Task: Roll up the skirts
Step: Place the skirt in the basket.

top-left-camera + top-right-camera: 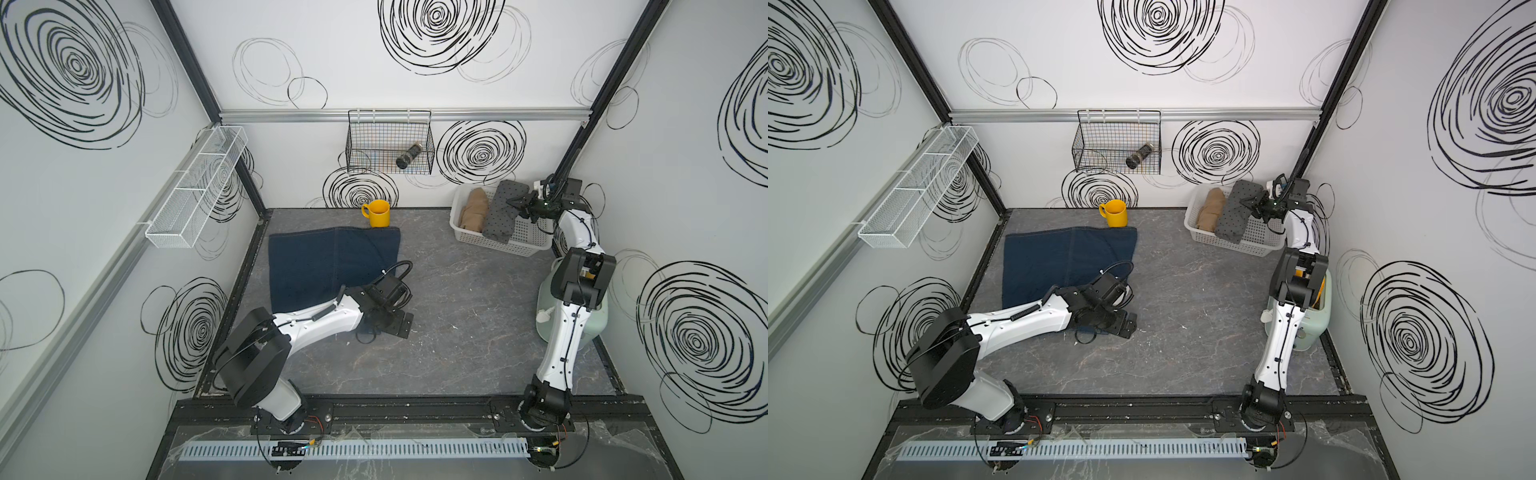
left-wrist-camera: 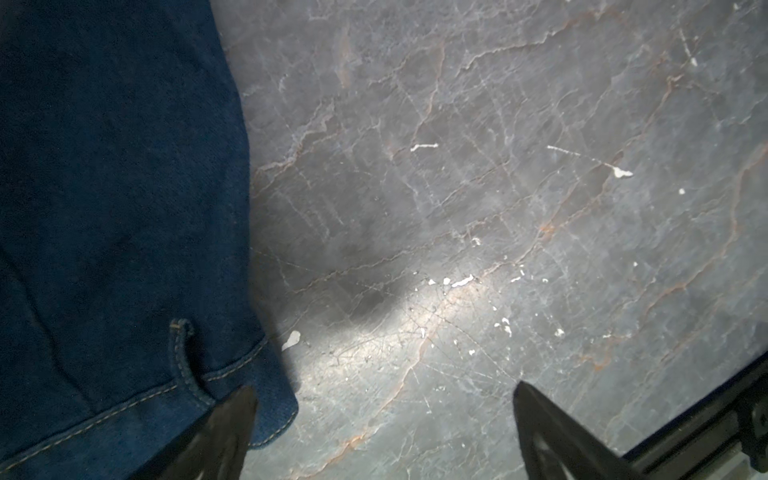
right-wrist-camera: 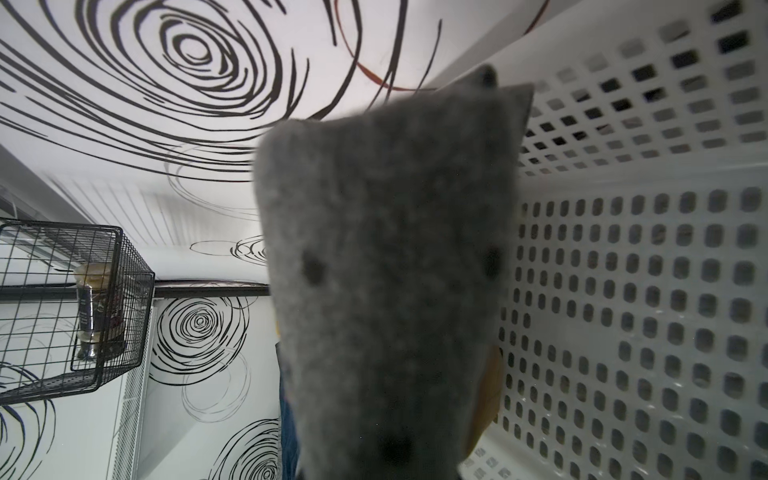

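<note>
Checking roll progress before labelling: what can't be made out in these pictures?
- Fingertips of the right hand: right wrist view, the blurred dotted grey skirt it grips covers them.
- Denim skirt near edge: both top views, the left arm covers it.
- Jar label in the wire basket: too small in both top views.

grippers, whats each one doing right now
Left gripper: open, holding nothing, by the denim skirt.
Right gripper: closed on the grey dotted skirt in the basket.
</note>
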Available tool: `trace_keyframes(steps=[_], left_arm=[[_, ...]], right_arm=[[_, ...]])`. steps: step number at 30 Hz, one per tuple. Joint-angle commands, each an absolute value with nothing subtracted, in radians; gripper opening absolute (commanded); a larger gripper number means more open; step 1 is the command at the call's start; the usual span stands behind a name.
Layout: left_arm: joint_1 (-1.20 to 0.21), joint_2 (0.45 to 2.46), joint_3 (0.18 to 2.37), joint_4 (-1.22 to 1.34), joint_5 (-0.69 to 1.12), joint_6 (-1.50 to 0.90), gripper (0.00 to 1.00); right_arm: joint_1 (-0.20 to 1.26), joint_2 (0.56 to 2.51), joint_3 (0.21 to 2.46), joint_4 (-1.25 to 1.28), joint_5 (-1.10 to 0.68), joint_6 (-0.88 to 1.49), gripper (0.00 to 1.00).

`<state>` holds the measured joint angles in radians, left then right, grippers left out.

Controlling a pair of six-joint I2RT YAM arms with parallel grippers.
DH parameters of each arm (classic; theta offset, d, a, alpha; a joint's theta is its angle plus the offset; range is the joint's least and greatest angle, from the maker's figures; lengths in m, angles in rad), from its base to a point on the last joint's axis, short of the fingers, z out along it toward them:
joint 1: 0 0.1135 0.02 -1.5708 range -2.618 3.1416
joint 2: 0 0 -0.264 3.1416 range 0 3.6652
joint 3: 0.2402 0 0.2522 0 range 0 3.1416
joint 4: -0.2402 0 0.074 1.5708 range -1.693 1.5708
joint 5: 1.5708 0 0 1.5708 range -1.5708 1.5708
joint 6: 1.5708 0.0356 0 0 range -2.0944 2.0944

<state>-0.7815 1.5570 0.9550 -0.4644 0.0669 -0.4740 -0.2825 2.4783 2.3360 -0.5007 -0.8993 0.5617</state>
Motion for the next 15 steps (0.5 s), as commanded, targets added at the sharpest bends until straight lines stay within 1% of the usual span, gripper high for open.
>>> trace_keyframes(steps=[1, 8, 15], left_arm=[[-0.777, 1.560, 0.942, -0.437, 0.086, -0.464, 1.00], [-0.776, 1.565, 0.941, -0.437, 0.095, -0.463, 1.00], [-0.776, 1.578, 0.946, -0.436, 0.112, -0.465, 1.00]], right_arm=[[-0.266, 2.503, 2.399, -0.572, -0.881, 0.508, 0.00], [-0.261, 2.565, 2.466, -0.620, -0.802, 0.487, 0.00], [-0.280, 2.559, 2.459, -0.646, -0.797, 0.460, 0.00]])
